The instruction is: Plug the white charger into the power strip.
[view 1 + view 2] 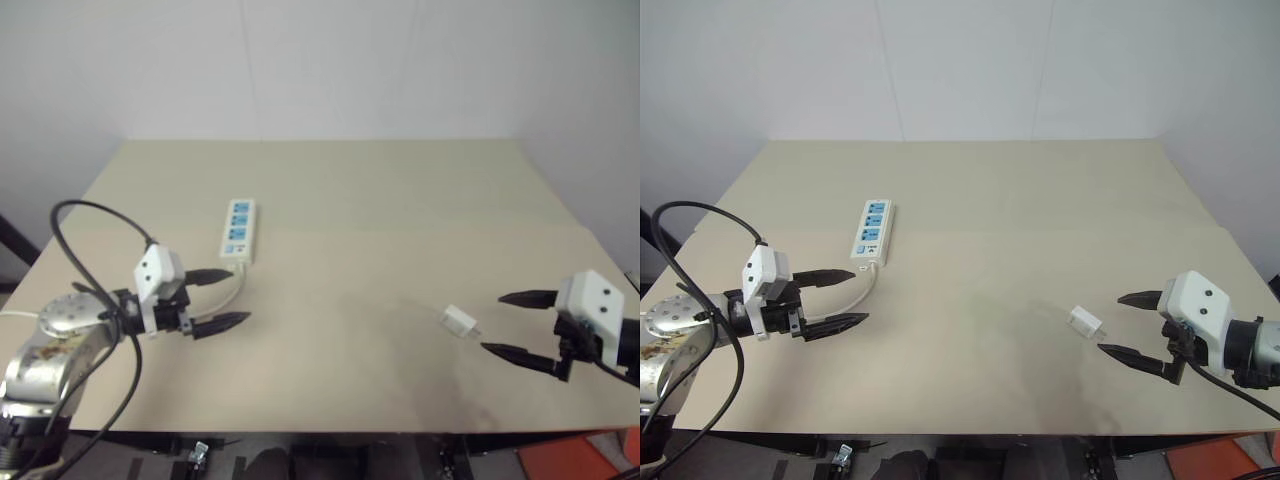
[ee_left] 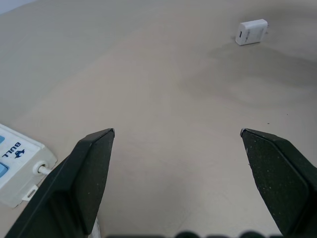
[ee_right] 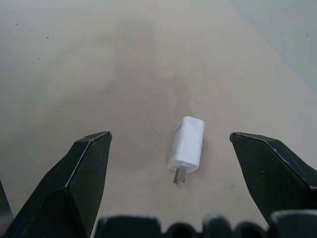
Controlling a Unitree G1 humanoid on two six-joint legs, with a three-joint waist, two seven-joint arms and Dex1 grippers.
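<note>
The white charger [image 1: 460,322] lies flat on the beige table right of centre, its metal prongs [image 3: 179,176] pointing toward my right gripper. My right gripper [image 1: 514,324] stands open just to its right, hovering above the table, both black fingers aimed at the charger [image 3: 186,144] without touching it. The power strip [image 1: 238,230] with blue socket panels lies on the left half of the table, its white cord [image 1: 228,296] curling toward the front. My left gripper [image 1: 228,297] is open and empty, hovering just in front of the strip's cord end [image 2: 20,168].
The beige table [image 1: 360,190] reaches to a white wall at the back. A thick black cable [image 1: 80,260] loops over my left arm. Something orange-red [image 1: 585,458] sits on the floor below the table's front right corner.
</note>
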